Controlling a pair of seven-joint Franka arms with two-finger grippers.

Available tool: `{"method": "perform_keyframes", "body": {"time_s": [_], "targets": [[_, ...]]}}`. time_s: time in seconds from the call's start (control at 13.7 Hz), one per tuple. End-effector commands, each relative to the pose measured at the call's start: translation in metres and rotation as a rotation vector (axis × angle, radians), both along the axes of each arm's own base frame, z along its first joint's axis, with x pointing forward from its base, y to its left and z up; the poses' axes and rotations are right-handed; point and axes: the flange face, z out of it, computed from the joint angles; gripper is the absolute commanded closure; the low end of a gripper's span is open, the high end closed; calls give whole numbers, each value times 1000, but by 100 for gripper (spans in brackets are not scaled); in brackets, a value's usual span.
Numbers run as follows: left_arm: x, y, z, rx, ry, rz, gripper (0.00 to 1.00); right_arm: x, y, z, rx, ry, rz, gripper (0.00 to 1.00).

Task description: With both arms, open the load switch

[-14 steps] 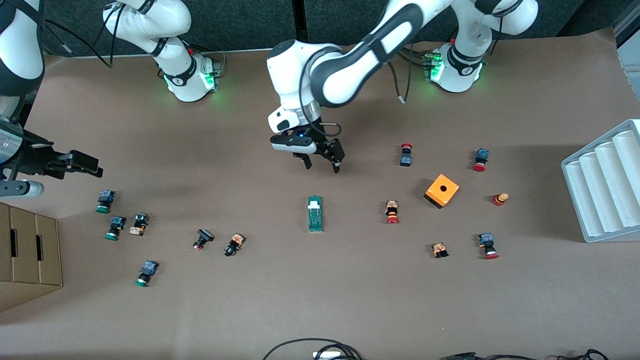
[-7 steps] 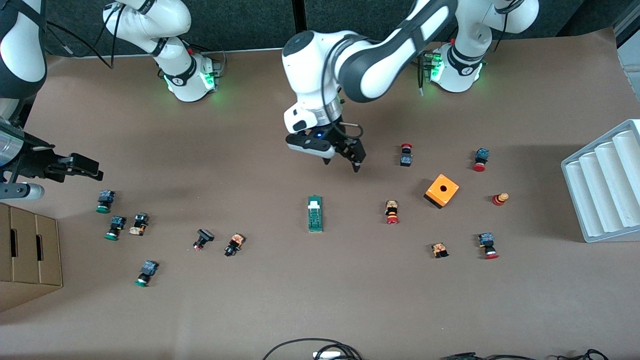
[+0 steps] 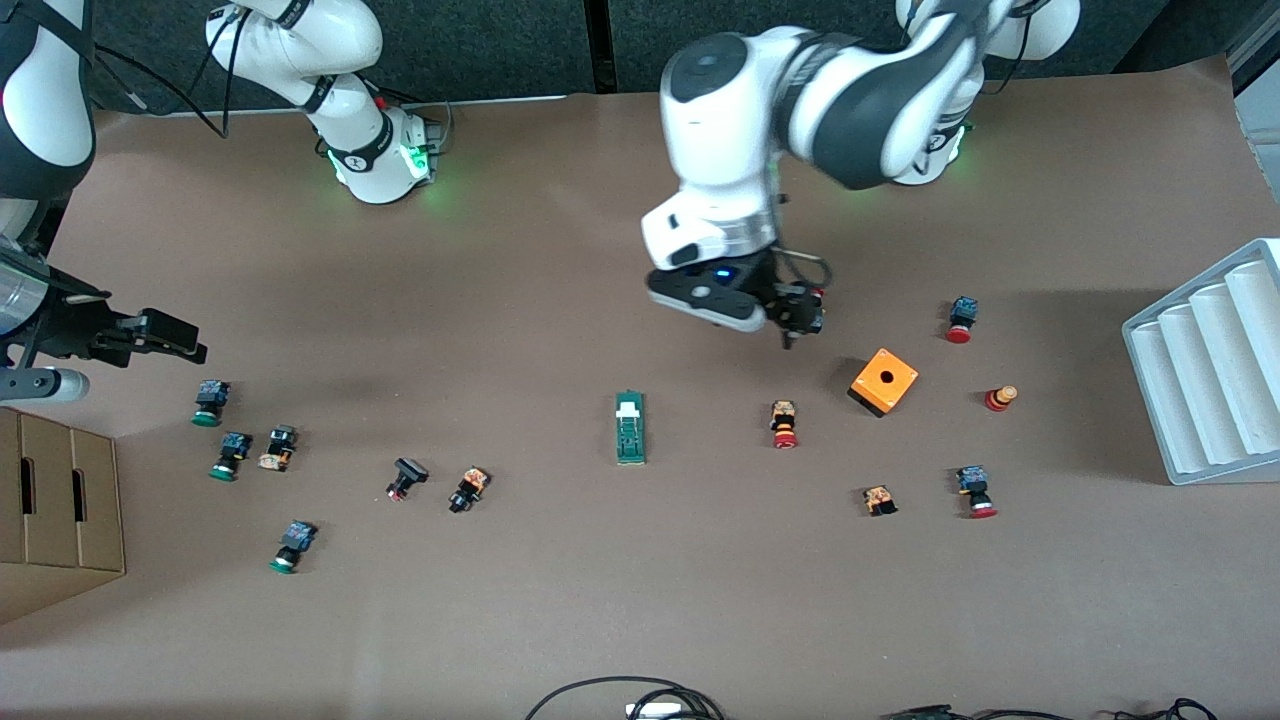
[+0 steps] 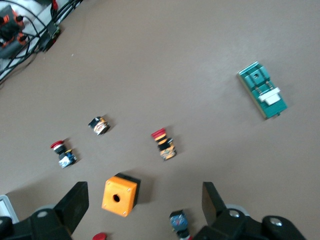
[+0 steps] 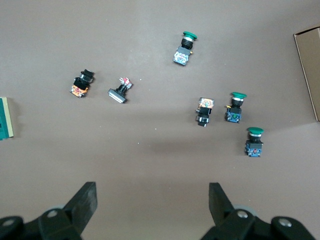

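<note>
Lying flat on the brown paper-covered tabletop (image 3: 640, 620), the switch (image 3: 630, 427) is 1 slim dark-green block with a small white end piece, its long axis running toward the arm bases; nothing touches it.

2 white jointed arms with black bands are in view. The left gripper (image 3: 795, 318) hangs over a red-capped button, toward the left arm's end of the tabletop from the switch; its fingers (image 4: 75, 204) are spread wide and hold nothing. The right gripper (image 3: 165, 335) hovers well apart from the switch, toward the right arm's end, where that arm waits; its fingers (image 5: 84, 201) are also spread wide and empty.

1 orange cube (image 3: 884, 381) with a round hole sits toward the left arm's end from the switch, slightly farther from the front camera. Around it I count 5 small buttons in the open, most with red caps. Toward the right arm's end from the switch lie 6 more small buttons, 3 of them green-capped (image 5: 255, 141).

1 grey ribbed tray (image 3: 1210, 365) stands at the left arm's end, and 1 cardboard box (image 3: 55, 505) with slot handles at the right arm's end.
</note>
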Motion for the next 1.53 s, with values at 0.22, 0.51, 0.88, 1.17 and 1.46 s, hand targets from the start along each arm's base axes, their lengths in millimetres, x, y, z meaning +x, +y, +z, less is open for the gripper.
{"method": "perform_keyframes", "body": {"time_s": [0.22,0.51,0.88,1.17,1.46], "targets": [[35,121,55,-70,74,89,0,1,1,7,-34,-24,6,0],[48,170,75,-84,97,191,0,2,-2,12,-37,-34,5,0],[66,228,77,-160,152,219,0,4,-4,7,-76,-18,13,0],[66,237,78,-174,173,240,0,3,-6,4,-78,-6,7,0],[65,263,83,-224,195,283,0,4,-7,5,-78,-12,4,0]]}}
